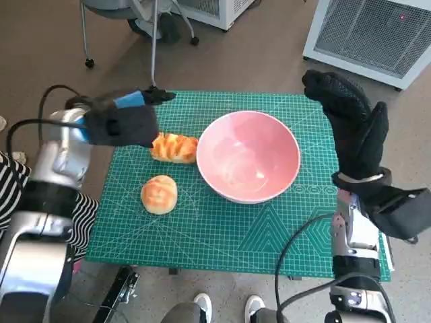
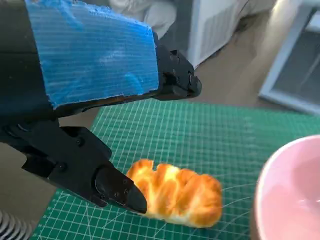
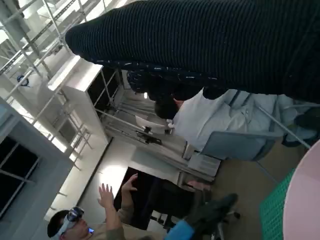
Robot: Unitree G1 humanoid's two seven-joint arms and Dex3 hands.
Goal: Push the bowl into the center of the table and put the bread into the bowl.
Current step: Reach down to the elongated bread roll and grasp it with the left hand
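Round bun is sitting nearest the desk's near edge, toward the left side, on the green cutting mat. Just beyond it the bread, an elongated ridged loaf, is lying flat with its long axis running roughly parallel to the near edge, right end just beside the bowl's rim, contact unclear. Pink bowl is standing upright around the desk's center, nothing in it. Left hand is hovering over the bread's left end; its fingers are spread apart, one tip just beside the loaf, gripping nothing. Right hand is raised at the desk's right edge, beside the bowl, fingers extended together, holding nothing. Person with raised hands is showing in the right wrist view.
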